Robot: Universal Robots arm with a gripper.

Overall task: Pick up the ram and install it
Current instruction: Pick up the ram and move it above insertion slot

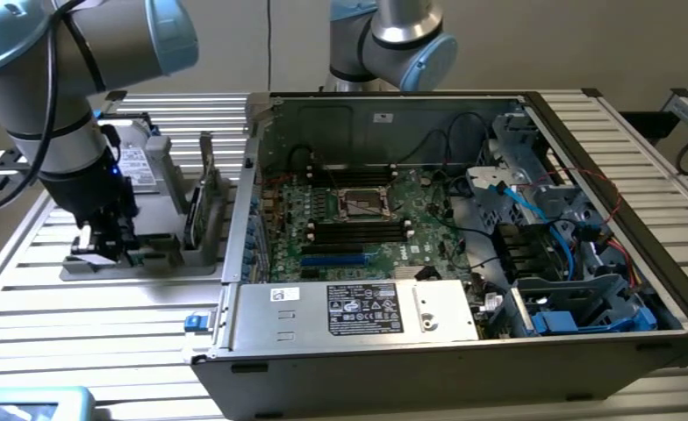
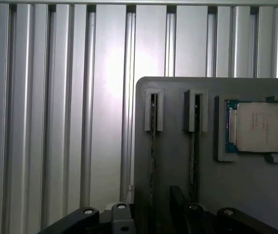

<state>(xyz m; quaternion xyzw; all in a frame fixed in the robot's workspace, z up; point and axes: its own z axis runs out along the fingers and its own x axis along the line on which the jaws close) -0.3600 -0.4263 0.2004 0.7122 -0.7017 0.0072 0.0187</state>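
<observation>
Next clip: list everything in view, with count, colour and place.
table: one, silver, slatted
computer case: one, dark, open, on the table
motherboard: one, green, inside the case
holder: one, grey, on the table beside the case
ram sticks: two, dark edge-on, upright in the holder's slots
CPU chip: one, silver on green, in the holder's recess
second arm: one, grey and blue, behind the case
arm: one, grey and blue, above the holder
pincer: one, black, open around one ram stick
</observation>
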